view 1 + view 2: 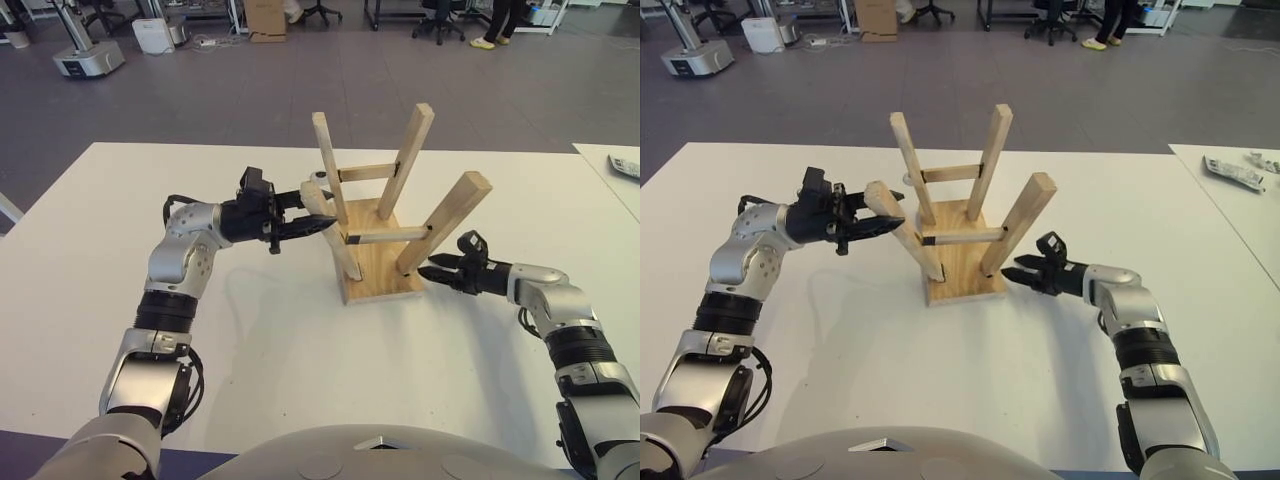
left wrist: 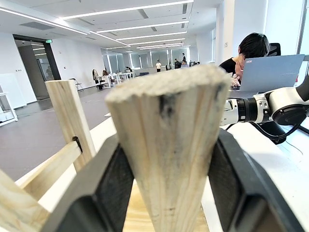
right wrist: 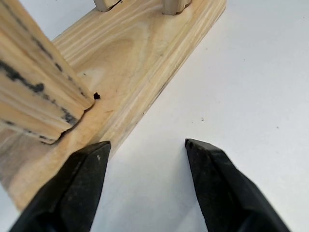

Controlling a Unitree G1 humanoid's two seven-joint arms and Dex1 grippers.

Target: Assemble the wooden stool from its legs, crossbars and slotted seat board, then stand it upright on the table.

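Note:
The wooden stool stands upside down on the white table (image 1: pixel 120 190), its seat board (image 1: pixel 385 285) flat on the surface and its legs pointing up and splaying outward, with crossbars (image 1: pixel 385 236) between them. My left gripper (image 1: pixel 318 222) is shut on the upper end of the near-left leg (image 2: pixel 169 135), with a dark finger (image 2: pixel 113 193) pressed against each side of it. Low over the table, my right gripper (image 1: pixel 432 270) stands open beside the seat board's right corner (image 3: pixel 120 72), holding nothing. The near-right leg (image 3: pixel 34 87) rises just beside it.
A second white table (image 1: pixel 615 185) stands at the right with small parts (image 1: pixel 1230 168) on it. Bare table surface lies in front of the stool and to its left. Office floor, chairs and equipment are behind the far edge.

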